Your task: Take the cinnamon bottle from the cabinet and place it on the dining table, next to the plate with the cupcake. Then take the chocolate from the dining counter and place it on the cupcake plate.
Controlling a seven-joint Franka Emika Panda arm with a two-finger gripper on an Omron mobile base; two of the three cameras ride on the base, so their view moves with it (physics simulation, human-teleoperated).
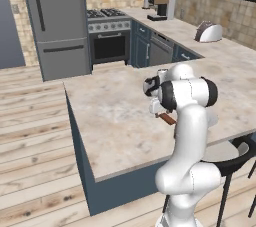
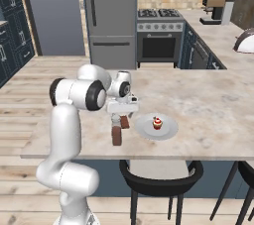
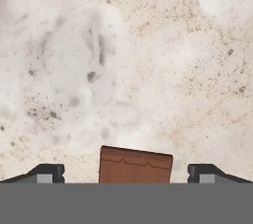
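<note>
So the cinnamon bottle (image 2: 117, 135) already stands on the dining table (image 2: 208, 115) just beside the plate (image 2: 168, 131) with the cupcake (image 2: 157, 123), and the gripper (image 3: 126, 173) hangs wide open over the chocolate (image 3: 135, 165), not yet picked up

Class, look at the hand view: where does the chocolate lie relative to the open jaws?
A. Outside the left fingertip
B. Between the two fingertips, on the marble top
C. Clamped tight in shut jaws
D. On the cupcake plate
B: the chocolate lies on the counter between the spread fingertips, untouched.
</note>
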